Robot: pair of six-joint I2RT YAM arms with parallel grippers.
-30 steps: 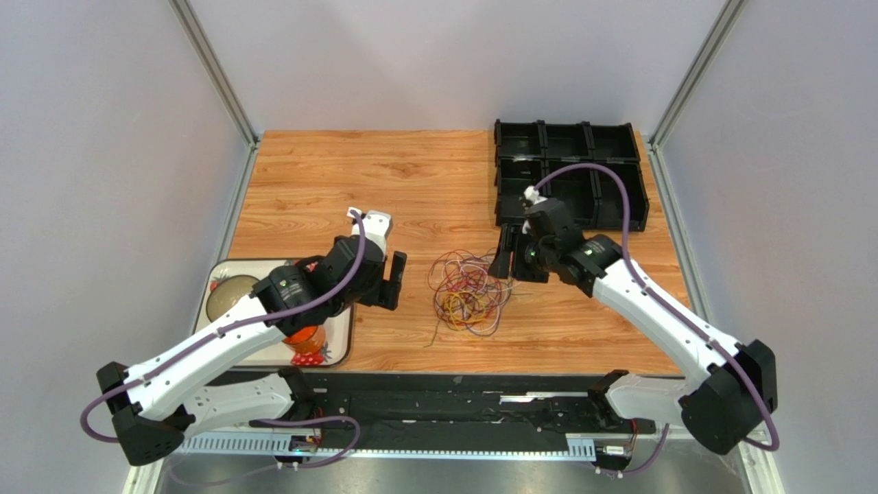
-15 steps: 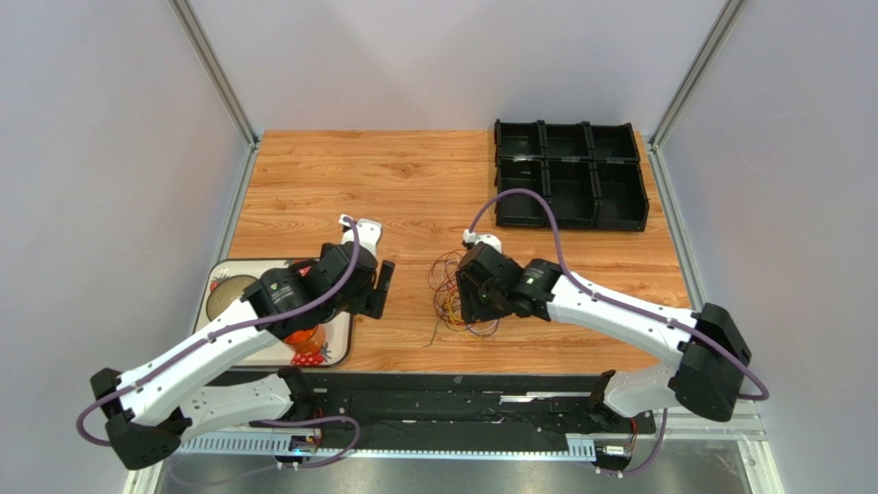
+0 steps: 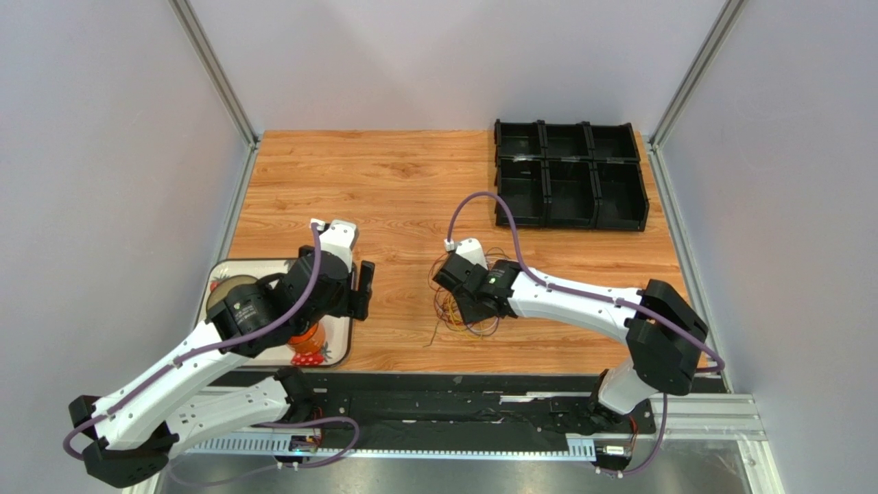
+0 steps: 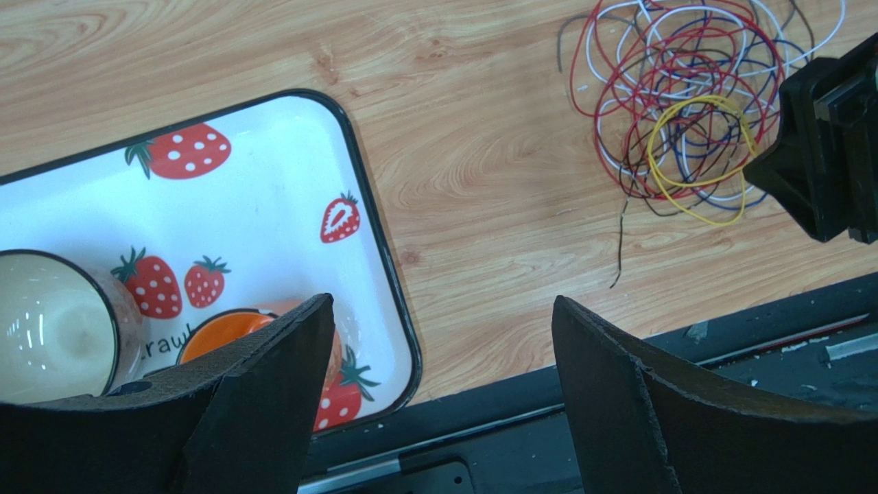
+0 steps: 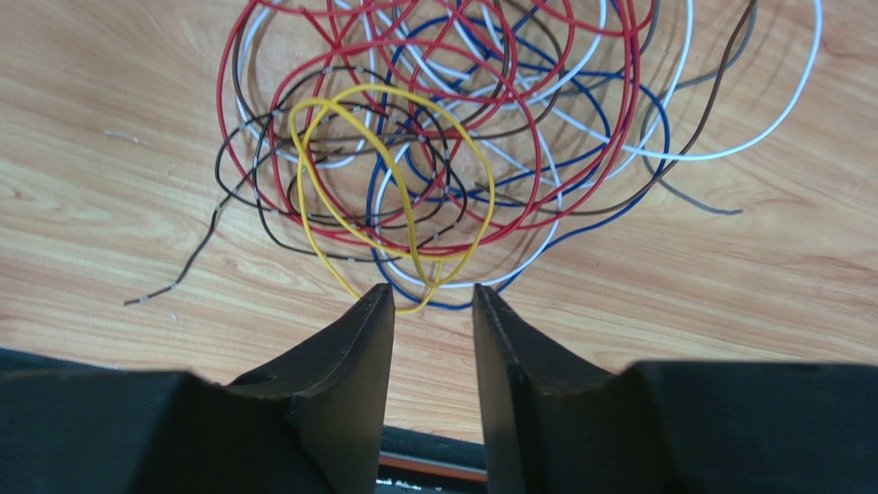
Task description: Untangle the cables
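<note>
The cables (image 3: 454, 310) lie as one tangle of thin red, yellow, white, blue and dark loops on the wooden table, seen closely in the right wrist view (image 5: 433, 134) and at upper right in the left wrist view (image 4: 680, 113). My right gripper (image 3: 466, 295) hangs over the tangle's near side. Its jaws (image 5: 434, 293) stand open with a narrow gap, and the low end of the yellow loop (image 5: 412, 237) lies just at the fingertips, not pinched. My left gripper (image 3: 361, 290) is wide open (image 4: 443, 309) over the tray's right edge, apart from the cables.
A strawberry-print tray (image 3: 222, 270) at the left holds a bowl (image 4: 52, 329) and an orange cup (image 4: 222, 329). A black compartment bin (image 3: 570, 175) stands at the back right. The black rail (image 3: 464, 396) runs along the table's near edge.
My right arm came down toward the tangle, and its jaws narrowed. My left arm drew back left toward the tray, staying open.
</note>
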